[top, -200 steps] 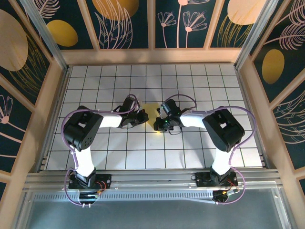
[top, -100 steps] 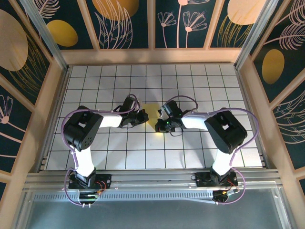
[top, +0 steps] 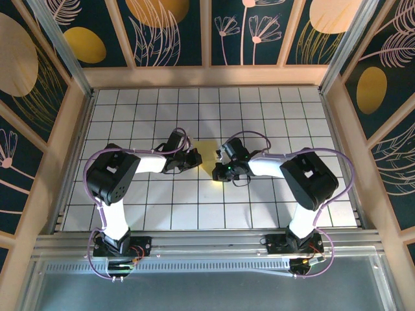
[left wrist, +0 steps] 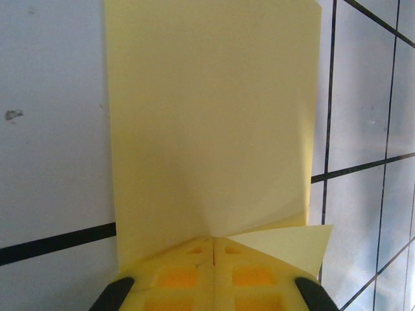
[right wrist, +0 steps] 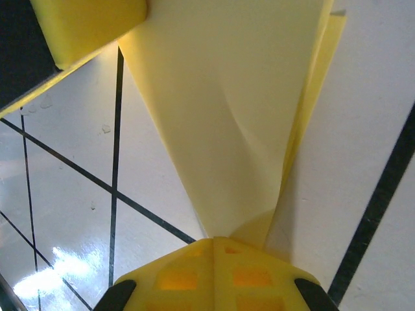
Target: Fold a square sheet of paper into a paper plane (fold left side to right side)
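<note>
**A:** Where's the square sheet of paper [left wrist: 207, 116]?

**B:** Straight ahead of the left gripper [left wrist: 213, 249]. Its jaws are pressed together on the near edge, and creases fan out from the pinch.

**A:** And the right gripper [right wrist: 214, 241]?

**B:** It's pinching a narrow, pointed corner. The paper bows up from its tips off the tiled table [top: 259, 110], probably so one side can be carried over. The left gripper's finger [right wrist: 84, 26] sits just beyond, crowding the fold.

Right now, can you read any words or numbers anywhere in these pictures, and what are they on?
No words, numbers or labels can be read anywhere.
The yellow paper is blank.
The table has just black grid lines.
The walls have painted flowers and golden ovals, no letters.
</note>
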Tool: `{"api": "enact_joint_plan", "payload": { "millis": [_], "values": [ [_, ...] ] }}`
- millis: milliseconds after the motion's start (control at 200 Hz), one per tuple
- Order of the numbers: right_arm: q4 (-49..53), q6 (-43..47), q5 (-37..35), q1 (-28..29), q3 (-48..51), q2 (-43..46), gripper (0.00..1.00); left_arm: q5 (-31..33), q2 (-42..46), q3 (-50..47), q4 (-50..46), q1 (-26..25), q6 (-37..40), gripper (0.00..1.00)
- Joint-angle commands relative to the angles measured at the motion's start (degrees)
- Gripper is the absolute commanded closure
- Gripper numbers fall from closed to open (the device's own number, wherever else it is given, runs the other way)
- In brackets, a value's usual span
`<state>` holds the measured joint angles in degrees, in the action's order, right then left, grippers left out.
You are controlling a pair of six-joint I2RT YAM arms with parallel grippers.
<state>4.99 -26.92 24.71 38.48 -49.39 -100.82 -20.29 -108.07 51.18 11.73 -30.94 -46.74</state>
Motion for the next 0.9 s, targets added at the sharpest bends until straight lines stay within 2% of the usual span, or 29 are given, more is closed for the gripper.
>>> {"api": "enact_joint_plan", "payload": {
  "millis": [0,405,595,786,896],
  "values": [
    [7.57,0.99,-1.32,0.63,2.62,1.13,1.0,5.17,-3.88,-1.39,-9.09,0.09,0.55,1.0],
    [9.04,1.51,-1.95,0.3,2.99,3.0,1.0,5.0,-3.54,-1.48,-9.11,0.09,0.45,1.0],
    [7.51,1.69,-0.75,-1.69,1.01,7.39,1.0,2.23,-1.42,-3.71,-5.95,0.09,-2.13,1.0],
    [4.79,2.88,-5.02,-5.91,0.26,13.39,0.71,-0.24,1.16,-7.03,-2.55,-1.16,-6.82,1.0],
    [2.84,4.81,-7.59,-6.84,0.93,14.96,0.58,-0.96,2.23,-8.55,-0.06,-2.48,-10.06,1.0]
  ]
}}
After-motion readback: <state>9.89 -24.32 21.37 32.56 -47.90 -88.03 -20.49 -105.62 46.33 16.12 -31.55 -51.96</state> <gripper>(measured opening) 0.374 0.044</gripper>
